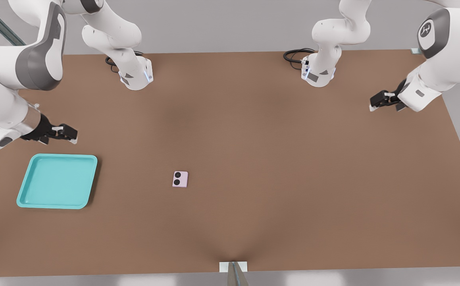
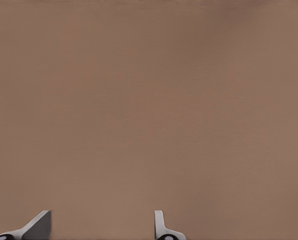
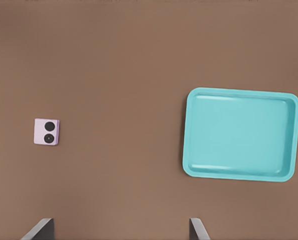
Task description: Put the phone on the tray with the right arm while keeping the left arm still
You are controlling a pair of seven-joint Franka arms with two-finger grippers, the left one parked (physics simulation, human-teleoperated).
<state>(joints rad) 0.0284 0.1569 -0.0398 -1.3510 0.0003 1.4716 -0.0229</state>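
Gripper (image 1: 68, 134) open, empty, hovering just beyond tray (image 1: 57, 181) at the front view's left. Phone (image 1: 180, 179) flat on table (image 1: 277, 159) (two black circles up), well apart from tray

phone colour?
Pale pink phone with two black circles, clearest in the right wrist view; the open gripper hangs just beyond the tray.
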